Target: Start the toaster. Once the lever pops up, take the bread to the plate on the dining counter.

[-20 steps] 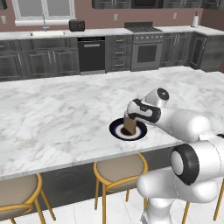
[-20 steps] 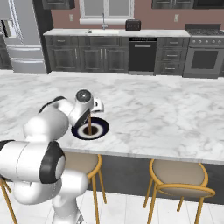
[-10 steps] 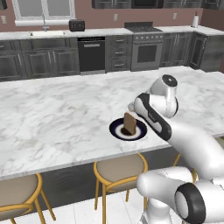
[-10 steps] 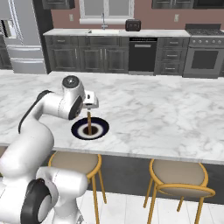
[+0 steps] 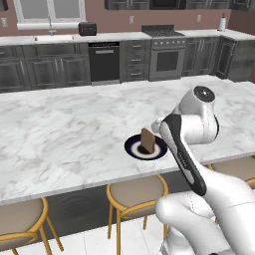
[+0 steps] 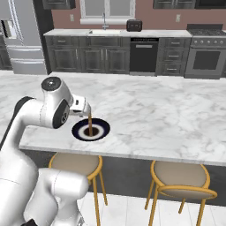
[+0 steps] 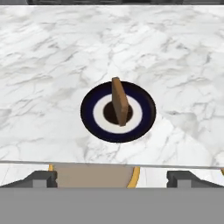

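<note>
The bread (image 7: 118, 101), a thin brown slice, stands on edge in the dark centre of the navy-rimmed plate (image 7: 89, 118). Nothing holds it. The plate (image 5: 132, 149) rests near the front edge of the marble dining counter (image 5: 60, 134). My gripper (image 7: 111, 179) is open and hangs back above that front edge, apart from the slice, and two dark fingertips show low in the hand view. From the right base the bread (image 6: 90, 125) and plate (image 6: 77, 132) sit just right of my hand. The black toaster (image 5: 87, 29) stands on the far worktop by the sink, also seen as the toaster (image 6: 133, 25).
Yellow-legged stools (image 5: 134, 191) (image 6: 178, 174) stand tucked under the counter's near edge. My own white arm (image 5: 184, 154) rises right of the plate. Dark cabinets, a dishwasher and an oven (image 5: 167, 60) line the back wall. Bare marble spreads around the plate.
My hand has drawn back and up from the plate toward the counter's near edge. The slice stays standing on the plate, free of the fingers.
</note>
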Controlling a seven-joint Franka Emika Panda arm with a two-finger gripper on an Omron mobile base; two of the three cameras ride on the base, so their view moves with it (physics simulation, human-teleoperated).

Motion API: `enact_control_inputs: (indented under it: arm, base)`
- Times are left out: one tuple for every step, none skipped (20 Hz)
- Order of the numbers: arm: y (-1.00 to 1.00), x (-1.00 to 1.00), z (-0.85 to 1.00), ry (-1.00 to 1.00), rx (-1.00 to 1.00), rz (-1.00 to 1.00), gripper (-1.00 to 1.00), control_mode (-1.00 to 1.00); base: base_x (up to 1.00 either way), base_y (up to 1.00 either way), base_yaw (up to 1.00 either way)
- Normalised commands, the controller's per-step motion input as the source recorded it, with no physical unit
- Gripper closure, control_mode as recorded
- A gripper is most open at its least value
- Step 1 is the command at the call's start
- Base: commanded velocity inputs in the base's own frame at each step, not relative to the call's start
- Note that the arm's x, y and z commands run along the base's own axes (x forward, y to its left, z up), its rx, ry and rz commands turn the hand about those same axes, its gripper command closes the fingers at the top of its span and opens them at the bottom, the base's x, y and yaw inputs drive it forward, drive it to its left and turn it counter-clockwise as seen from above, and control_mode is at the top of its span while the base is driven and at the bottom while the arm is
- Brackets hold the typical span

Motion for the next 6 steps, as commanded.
enact_control_inputs:
  arm:
    - [0.03,-0.76,0.00,0.00,0.00,-0.02,-1.00,-1.00]
    - [0.00,-0.77,0.00,0.00,0.00,-0.01,-1.00,-1.00]
    - [0.00,-0.75,0.01,0.00,0.00,-0.01,-1.00,-1.00]
    - [0.00,-0.74,0.11,0.00,0.00,-0.01,-1.00,-1.00]
    - [0.00,-0.74,0.11,0.00,0.00,-0.01,-1.00,-1.00]
    - [0.00,-0.74,0.09,0.00,0.00,-0.02,-1.00,-1.00]
  base:
    - [0.00,0.00,0.00]
    - [0.00,0.00,0.00]
    - [0.00,0.00,0.00]
    - [0.00,0.00,0.00]
    - [0.00,0.00,0.00]
    - [0.00,0.00,0.00]
